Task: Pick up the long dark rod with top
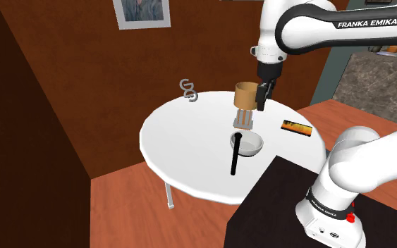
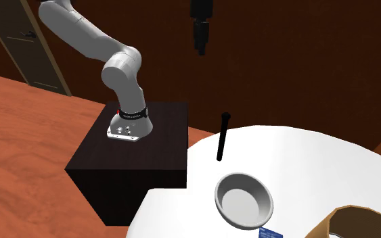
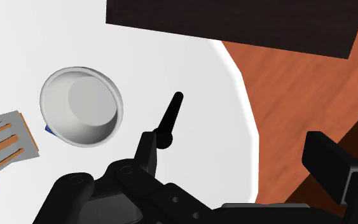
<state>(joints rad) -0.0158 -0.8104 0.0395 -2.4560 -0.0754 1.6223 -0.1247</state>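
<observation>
Bench (image 1: 179, 144), round and white, carries most of what we describe, and we place each thing by the pale bowl (image 1: 253, 144) near its middle. Well left of the bowl in the shoulder view, and farther back, a silvery coiled piece (image 1: 189, 90) stands by the bench edge. Just behind the bowl we see a tan open cylinder (image 1: 246, 94) on a slatted grey foot. The long black rod (image 1: 235, 153) stands upright near the bowl. It crosses the bowl's left rim in the shoulder view, though the second exterior view shows a gap between them. High above the bowl hangs the end effector (image 1: 262, 106). In the wrist view its fingers (image 3: 147, 149) are spread wide and grip nothing, with the rod's top well below them. Right of the bowl lies an orange and dark card (image 1: 296, 127), and nearer the camera we see the black stand (image 1: 281, 204).
</observation>
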